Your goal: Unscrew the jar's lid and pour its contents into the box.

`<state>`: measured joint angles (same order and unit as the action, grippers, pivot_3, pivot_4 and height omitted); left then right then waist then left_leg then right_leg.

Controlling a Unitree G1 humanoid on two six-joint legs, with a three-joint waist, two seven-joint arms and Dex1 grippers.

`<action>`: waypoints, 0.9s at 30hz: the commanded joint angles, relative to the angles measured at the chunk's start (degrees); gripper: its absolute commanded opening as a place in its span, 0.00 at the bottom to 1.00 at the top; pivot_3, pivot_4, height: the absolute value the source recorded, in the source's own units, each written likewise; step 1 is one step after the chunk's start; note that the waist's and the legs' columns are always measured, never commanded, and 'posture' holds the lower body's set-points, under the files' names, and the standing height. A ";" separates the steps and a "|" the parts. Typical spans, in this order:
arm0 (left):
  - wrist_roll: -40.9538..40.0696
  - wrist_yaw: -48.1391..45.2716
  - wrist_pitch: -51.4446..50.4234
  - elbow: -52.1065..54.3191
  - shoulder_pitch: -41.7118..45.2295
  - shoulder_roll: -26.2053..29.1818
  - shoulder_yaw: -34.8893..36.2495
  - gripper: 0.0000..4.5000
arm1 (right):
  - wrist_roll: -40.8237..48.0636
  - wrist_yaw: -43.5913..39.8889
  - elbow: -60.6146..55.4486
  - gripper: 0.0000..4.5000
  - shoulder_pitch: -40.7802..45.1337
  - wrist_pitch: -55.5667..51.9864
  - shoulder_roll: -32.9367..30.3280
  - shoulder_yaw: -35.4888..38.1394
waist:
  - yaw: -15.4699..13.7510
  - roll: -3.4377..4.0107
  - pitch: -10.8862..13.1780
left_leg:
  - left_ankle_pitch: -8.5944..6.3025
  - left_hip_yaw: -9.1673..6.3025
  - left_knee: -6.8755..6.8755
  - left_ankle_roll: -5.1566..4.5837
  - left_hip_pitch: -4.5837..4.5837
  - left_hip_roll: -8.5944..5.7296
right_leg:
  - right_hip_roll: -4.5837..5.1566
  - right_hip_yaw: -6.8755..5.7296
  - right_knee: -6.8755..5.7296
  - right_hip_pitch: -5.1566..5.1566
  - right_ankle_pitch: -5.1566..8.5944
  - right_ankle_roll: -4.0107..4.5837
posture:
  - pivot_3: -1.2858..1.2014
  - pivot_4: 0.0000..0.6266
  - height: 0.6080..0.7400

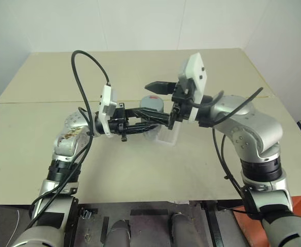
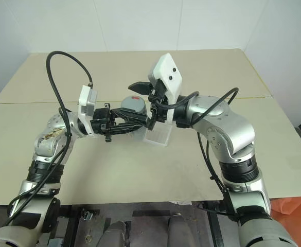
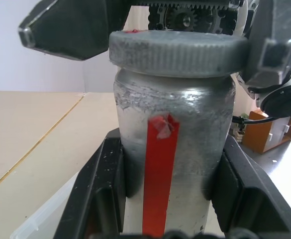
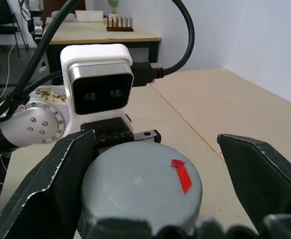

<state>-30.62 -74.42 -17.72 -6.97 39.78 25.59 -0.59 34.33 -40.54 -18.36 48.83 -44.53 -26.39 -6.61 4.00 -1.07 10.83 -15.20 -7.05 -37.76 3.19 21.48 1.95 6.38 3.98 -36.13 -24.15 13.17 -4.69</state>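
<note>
holding the small silvery-clear jar with its red label strip upright above the beige table, my left gripper has its two black fingers clamped on the lower body from either side. i see the round grey screw lid seated on top, ribbed around its edge, with a small red mark on its smooth face. my right gripper reaches in from the opposite side at lid height, its fingers spread wide, one on each side of the cap. in the right wrist view there is a clear gap between the lid and the farther finger, while the nearer one sits just beside the rim (i cannot tell whether it touches). from the head camera the two arms meet over the middle of the table, and the shallow clear plastic box with rounded corners rests on the tabletop just beneath and slightly to the right of the jar. i cannot make out anything inside the jar through its cloudy wall. across the table the left arm's white wrist camera faces the right one.
</note>
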 commanded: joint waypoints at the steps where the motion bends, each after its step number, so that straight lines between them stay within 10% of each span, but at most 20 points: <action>1: -1.32 -0.23 -0.06 2.97 -0.30 0.94 0.97 0.42 | -0.21 -0.34 -0.74 0.99 -0.13 1.19 -1.54 2.99 | 0.01 0.00 0.00 | 0.00 0.00 0.00 0.00 0.00 0.00 | 0.00 0.00 0.00 0.00 0.00 0.00 | 0.52 0.24 1.00; 27: -2.12 -0.18 -0.96 4.18 -1.39 2.43 1.49 0.42 | 5.76 -4.52 -7.11 0.99 -7.79 0.29 -9.91 9.85 | -0.01 0.00 0.00 | 0.00 0.01 0.00 0.00 0.00 0.00 | 0.00 0.00 0.01 0.01 0.00 0.00 | 0.52 0.24 1.00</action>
<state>-31.71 -74.51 -18.99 -4.64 38.13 27.73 0.31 37.91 -44.10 -22.35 40.96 -44.54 -35.56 0.98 3.99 -1.07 10.83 -15.20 -7.04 -37.76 3.19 21.48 1.95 6.38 3.98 -36.12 -24.14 13.17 -4.69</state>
